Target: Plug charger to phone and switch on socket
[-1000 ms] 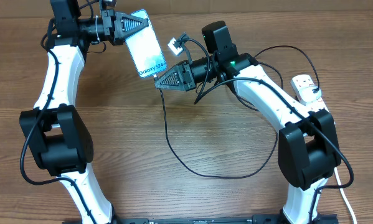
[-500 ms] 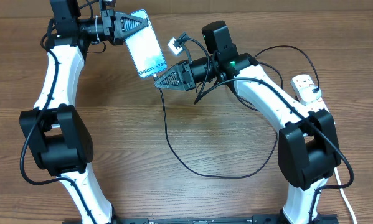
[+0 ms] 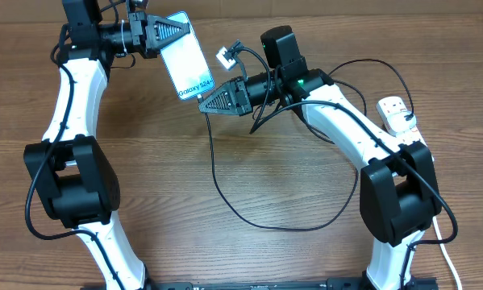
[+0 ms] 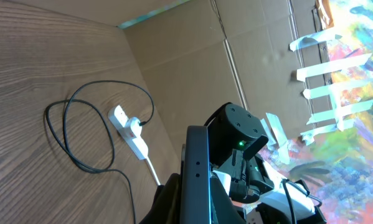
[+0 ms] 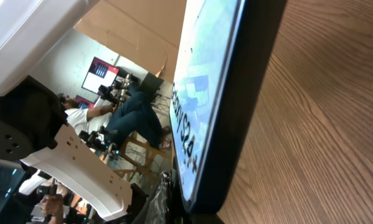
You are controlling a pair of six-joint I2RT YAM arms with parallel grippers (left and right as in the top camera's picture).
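Note:
The phone (image 3: 185, 64) with its light blue lit screen is held off the table at the back. My left gripper (image 3: 186, 30) is shut on its upper end. My right gripper (image 3: 203, 103) is shut on the charger's small plug, and its tip meets the phone's lower end. The plug itself is partly hidden between the fingers. The charger cable (image 3: 225, 197) hangs from there, loops over the table and runs to the socket (image 3: 397, 113) at the right. In the left wrist view the phone (image 4: 195, 174) stands edge-on, with the socket (image 4: 129, 127) beyond. The phone (image 5: 217, 93) slants through the middle of the right wrist view.
The socket's thick white cord (image 3: 449, 262) runs off the front right. A cardboard wall (image 4: 192, 56) stands behind the table. A small white camera (image 3: 223, 56) sticks out by the right wrist, next to the phone.
Almost nothing: the phone and both grippers have edged a hair to the left, still pressed together.

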